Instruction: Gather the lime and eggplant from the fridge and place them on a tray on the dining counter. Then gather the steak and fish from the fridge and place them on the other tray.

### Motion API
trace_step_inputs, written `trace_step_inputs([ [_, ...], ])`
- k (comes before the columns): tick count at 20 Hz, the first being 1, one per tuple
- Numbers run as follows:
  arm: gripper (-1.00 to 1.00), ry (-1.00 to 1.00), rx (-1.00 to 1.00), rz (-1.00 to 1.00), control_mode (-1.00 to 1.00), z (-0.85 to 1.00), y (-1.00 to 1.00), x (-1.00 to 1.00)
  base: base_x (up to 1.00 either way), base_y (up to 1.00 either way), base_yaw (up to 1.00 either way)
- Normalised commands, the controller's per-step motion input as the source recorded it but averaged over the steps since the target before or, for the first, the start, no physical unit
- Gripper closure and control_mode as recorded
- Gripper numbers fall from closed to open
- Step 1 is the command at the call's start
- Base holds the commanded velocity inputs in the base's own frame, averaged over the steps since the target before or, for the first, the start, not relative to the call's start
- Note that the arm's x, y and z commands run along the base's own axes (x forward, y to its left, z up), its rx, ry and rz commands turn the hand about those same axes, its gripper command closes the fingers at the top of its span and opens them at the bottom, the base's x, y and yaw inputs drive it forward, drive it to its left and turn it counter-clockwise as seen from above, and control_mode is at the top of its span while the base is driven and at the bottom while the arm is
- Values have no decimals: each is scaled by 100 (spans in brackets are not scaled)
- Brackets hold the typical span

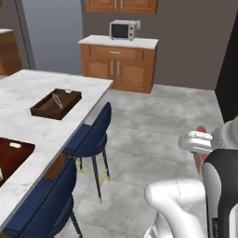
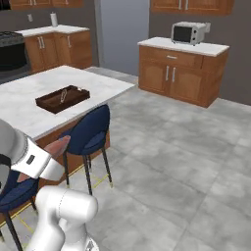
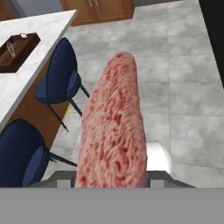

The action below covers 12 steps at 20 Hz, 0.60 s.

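My gripper is shut on the steak, a long pink-red marbled slab that stands up between the jaws. In the base views the gripper hovers over the grey floor beside the dining counter, and the steak pokes out of it. One dark red-brown tray sits far along the marble top with a thin silver-grey thing in it, possibly a pair of tongs. The other tray lies nearer, cut by the left edge. Lime, eggplant and fridge are out of view.
Two blue stools stand along the counter's near side, between me and the trays. A wooden cabinet with a microwave stands at the far wall. A black panel rises at the right. Open grey tile floor lies ahead.
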Motion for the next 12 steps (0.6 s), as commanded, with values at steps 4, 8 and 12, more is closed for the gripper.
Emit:
trace_step_inputs([
  [4,100,0,0,0,100,0,0,0,84,-52,36],
  [8,100,0,0,0,100,0,0,0,80,-55,35],
  [12,100,0,0,0,100,0,0,0,75,-51,38],
])
